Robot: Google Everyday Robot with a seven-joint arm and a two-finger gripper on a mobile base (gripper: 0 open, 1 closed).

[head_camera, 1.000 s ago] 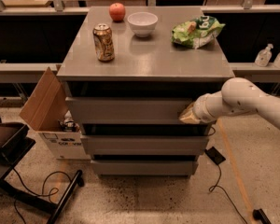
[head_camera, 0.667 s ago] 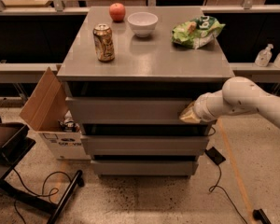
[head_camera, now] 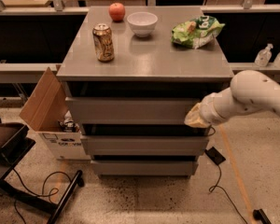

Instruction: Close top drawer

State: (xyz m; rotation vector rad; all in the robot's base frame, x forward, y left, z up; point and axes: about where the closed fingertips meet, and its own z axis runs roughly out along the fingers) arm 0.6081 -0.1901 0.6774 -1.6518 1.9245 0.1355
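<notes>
The top drawer (head_camera: 130, 110) is the tallest grey front of the cabinet, just under the grey top. It stands out a little from the cabinet, with a dark gap above it. My gripper (head_camera: 194, 117) is at the right end of that drawer front, in front of it, not touching it. The white arm (head_camera: 252, 94) reaches in from the right. Two narrower grey drawers (head_camera: 142, 144) sit below.
On the cabinet top stand a can (head_camera: 103, 42), a red apple (head_camera: 116, 11), a white bowl (head_camera: 142, 23) and a green chip bag (head_camera: 196, 31). An open cardboard box (head_camera: 49, 111) stands on the floor at the left. Cables (head_camera: 219, 171) lie on the floor at the right.
</notes>
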